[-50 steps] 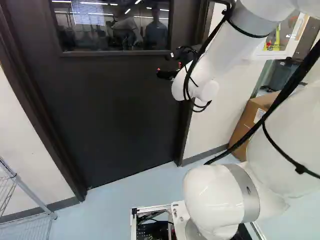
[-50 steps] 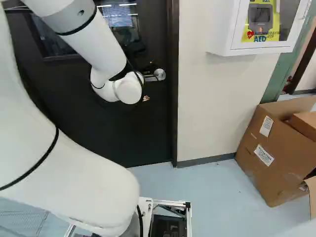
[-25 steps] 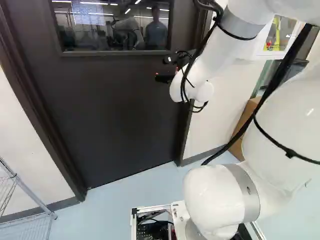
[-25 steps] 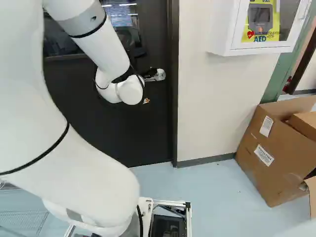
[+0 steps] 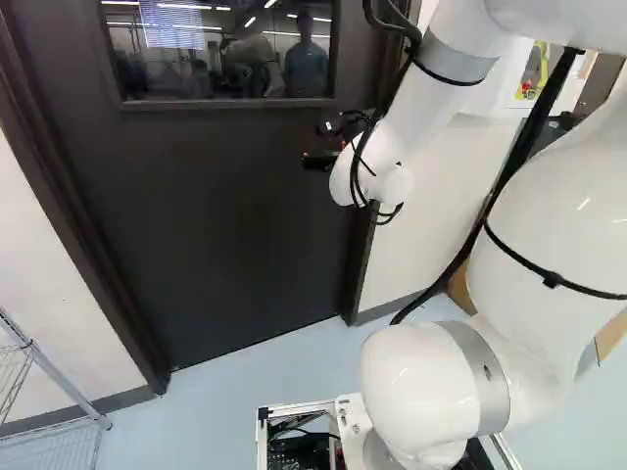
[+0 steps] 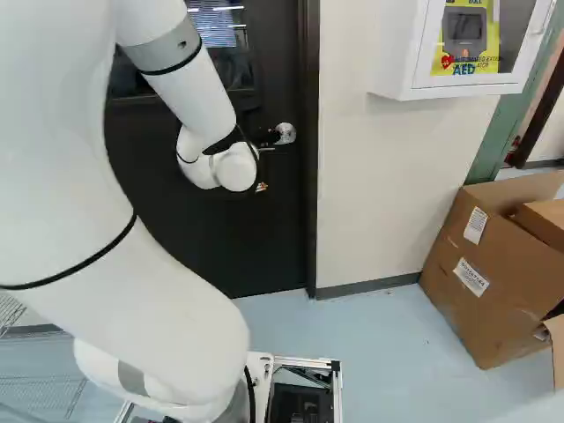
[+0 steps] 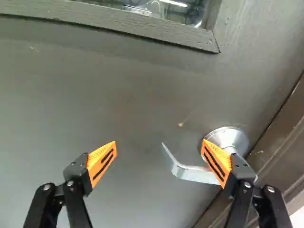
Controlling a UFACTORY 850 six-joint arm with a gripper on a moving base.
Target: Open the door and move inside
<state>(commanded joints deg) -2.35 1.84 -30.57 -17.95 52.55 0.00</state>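
Change: your base stands where it did a second ago. Against the joint (image 5: 421,392) at the foot, your arm (image 5: 529,264) has swung left at its elbow in the left base view, and its wrist end has shifted a little left; in the right base view both have gone right.
Base: your base's metal rim (image 6: 308,361) is nearest, with floor (image 6: 370,326) between it and the door.
Gripper: your gripper (image 5: 315,147) is up by the door's handle side. In the wrist view its fingers are spread wide, holding nothing, with orange pads (image 7: 102,159) well apart.
Handle: the lever (image 7: 194,174) has its bent free end in the gap between your fingers. The finger nearer the frame overlaps it and the round plate (image 7: 228,137); you cannot tell whether they touch.
Door: the door (image 5: 225,215) is shut in its frame (image 6: 308,176), as before. Its plain face spreads from the handle towards your other finger.
Edges: the frame runs close beside the plate; the window's rim (image 7: 118,21) lies farther ahead of your fingers.
Left side: a wire rack (image 5: 34,352) stands near the frame.
Right side: past the frame come the wall (image 6: 379,176), a cardboard box (image 6: 476,264) on the floor and a white cabinet (image 6: 401,53) above.
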